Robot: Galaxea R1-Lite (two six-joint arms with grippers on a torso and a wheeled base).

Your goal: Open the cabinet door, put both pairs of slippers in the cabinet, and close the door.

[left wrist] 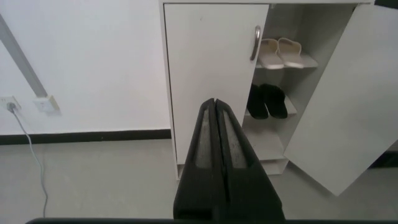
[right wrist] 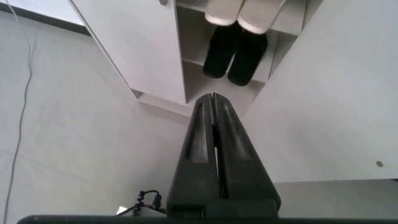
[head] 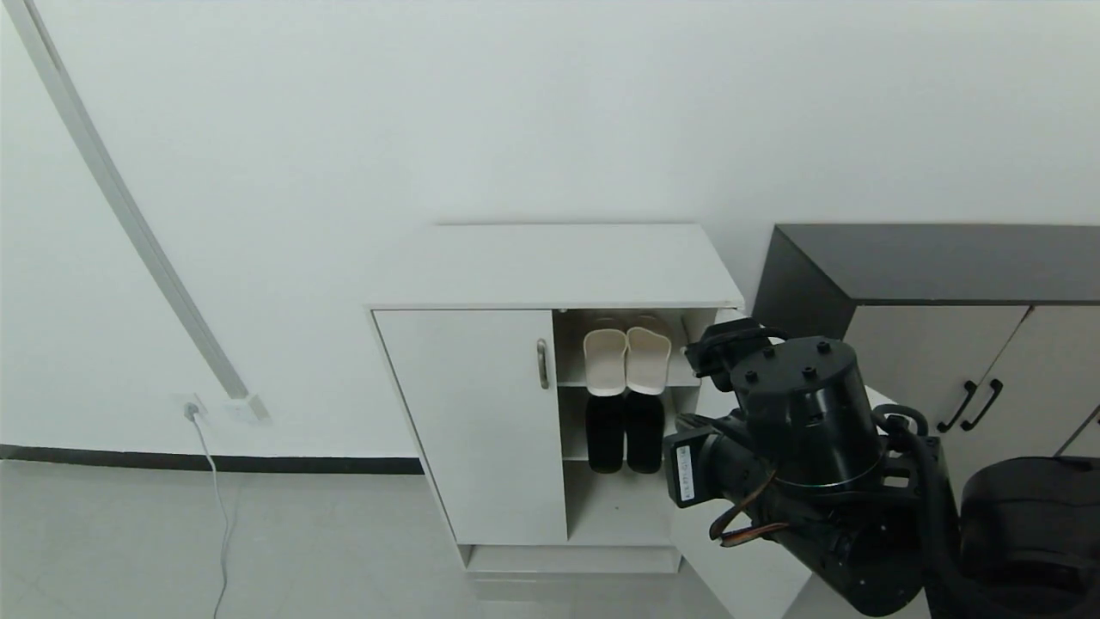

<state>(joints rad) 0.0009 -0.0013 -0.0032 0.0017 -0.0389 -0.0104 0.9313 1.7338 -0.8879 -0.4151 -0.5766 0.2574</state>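
Note:
The white cabinet (head: 559, 266) stands against the wall with its left door (head: 473, 421) closed and its right door (head: 730, 550) swung open. A beige pair of slippers (head: 627, 361) lies on the upper shelf. A black pair (head: 626, 434) sits on the shelf below. My right arm is in front of the open door, and its right gripper (right wrist: 213, 98) is shut on nothing, pointing at the cabinet's lower part near the black slippers (right wrist: 236, 53). My left gripper (left wrist: 214, 102) is shut and empty, held back from the cabinet and facing the closed door (left wrist: 211, 68).
A dark-topped cabinet (head: 937, 266) with black handles stands right of the white one. A wall socket (head: 193, 411) with a cable hanging to the floor is at the left. A grey conduit (head: 129, 206) runs diagonally up the wall. Grey floor lies in front.

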